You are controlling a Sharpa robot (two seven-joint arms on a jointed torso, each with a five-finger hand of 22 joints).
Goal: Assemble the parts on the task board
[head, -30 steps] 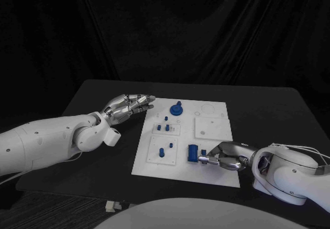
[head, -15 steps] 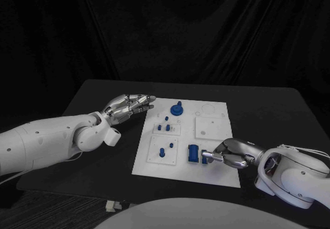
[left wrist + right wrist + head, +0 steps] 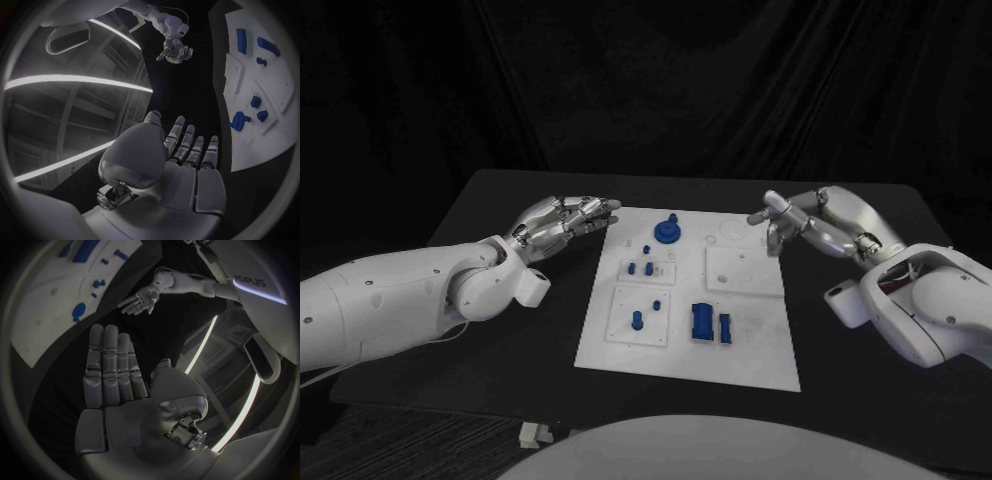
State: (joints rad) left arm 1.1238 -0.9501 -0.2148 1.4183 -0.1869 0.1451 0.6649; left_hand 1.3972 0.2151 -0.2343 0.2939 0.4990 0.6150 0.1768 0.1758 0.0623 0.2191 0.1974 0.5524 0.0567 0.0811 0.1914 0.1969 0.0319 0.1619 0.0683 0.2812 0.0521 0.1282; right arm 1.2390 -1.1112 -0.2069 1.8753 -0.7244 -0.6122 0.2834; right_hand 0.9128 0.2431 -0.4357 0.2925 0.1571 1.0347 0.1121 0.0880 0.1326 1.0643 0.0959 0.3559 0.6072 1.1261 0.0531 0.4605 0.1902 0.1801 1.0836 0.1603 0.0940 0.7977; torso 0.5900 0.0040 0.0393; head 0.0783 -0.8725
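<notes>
The long blue block (image 3: pixel 704 321) is laid lengthwise along the board (image 3: pixel 750 367) — both hands (image 3: pixel 563 222) (image 3: pixel 808 220) held empty, fingers apart.

**Where the things lie on the table**

The task board (image 3: pixel 750 352) lies at the middle of the table (image 3: pixel 488 330). On it, the parts (image 3: pixel 711 322) are spread from its left to right of its middle. The left hand (image 3: pixel 564 224) hangs beside its far left corner, the right hand (image 3: pixel 815 222) beside its far right corner.

dim overall | black backdrop | bright ceiling strips in wrist views | fisheye-bent edges
</notes>
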